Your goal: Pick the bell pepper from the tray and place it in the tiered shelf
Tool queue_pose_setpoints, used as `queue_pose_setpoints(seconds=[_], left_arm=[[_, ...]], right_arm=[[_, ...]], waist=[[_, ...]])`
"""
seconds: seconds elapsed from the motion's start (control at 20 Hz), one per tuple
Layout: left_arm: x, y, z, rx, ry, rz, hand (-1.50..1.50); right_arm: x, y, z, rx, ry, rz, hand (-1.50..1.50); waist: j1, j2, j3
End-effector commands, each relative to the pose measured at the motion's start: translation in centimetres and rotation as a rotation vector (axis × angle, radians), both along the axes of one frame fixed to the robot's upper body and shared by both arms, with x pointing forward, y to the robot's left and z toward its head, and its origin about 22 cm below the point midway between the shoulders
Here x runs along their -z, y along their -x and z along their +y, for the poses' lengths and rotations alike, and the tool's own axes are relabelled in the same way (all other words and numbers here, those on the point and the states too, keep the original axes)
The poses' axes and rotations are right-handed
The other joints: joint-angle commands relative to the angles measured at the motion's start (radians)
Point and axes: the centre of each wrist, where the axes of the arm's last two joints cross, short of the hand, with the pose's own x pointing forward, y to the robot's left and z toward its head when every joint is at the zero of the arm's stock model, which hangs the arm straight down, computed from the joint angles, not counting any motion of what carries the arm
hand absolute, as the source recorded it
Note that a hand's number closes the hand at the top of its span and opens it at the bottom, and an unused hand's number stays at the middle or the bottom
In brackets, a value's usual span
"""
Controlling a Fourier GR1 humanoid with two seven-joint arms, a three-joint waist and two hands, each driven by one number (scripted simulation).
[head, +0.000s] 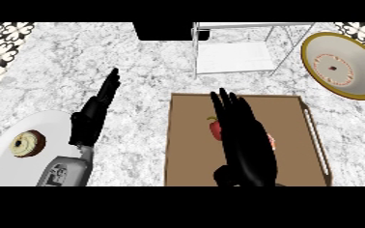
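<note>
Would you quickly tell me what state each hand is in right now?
Left hand: open, fingers straight, holding nothing, beside the white plate.
Right hand: open, fingers straight, over the bell pepper on the tray, not holding it.

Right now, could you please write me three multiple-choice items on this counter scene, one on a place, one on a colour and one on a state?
1. Where does the bell pepper lie?
A. On the brown tray
B. In the tiered shelf
C. On the white plate

2. What colour is the rim of the plate at the right edge?
A. Blue
B. Gold
C. Black

3. How is the right hand held?
A. Curled round the pepper
B. Fingers straight, over the tray
C. Resting on the shelf

Answers:
1. A: the red pepper shows on the tray beside the right hand, part hidden by it.
2. B: a gold band rings the plate.
3. B: its fingers point straight up the view above the tray.
</note>
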Motion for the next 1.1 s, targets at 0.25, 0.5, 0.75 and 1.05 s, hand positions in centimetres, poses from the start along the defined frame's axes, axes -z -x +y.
queue_pose_setpoints(seconds=[0.25, 0.5, 0.75, 1.05], left_arm=[[-1.4, -0.1, 0.4, -0.014, 0.002, -0.013, 0.00], [0.9, 0.0, 0.8, 0.004, -0.003, 0.010, 0.00], [0.7, -0.6, -0.6, -0.012, -0.004, -0.007, 0.00], [0.5, -0.6, 2.3, -0.012, -0.007, -0.008, 0.00]], right_arm=[[0.9, -0.8, 0.6, 0.028, 0.059, 0.021, -1.50], [1.8, -3.0, -2.0, 0.016, 0.077, 0.037, -1.50], [3.5, -1.2, 2.0, 0.040, 0.076, 0.033, -1.50], [4.6, -4.3, -0.6, 0.040, 0.084, 0.064, -1.50]], waist=[[0.000, 0.000, 0.000], [0.000, 0.000, 0.000], [0.000, 0.000, 0.000], [0.001, 0.001, 0.000]])
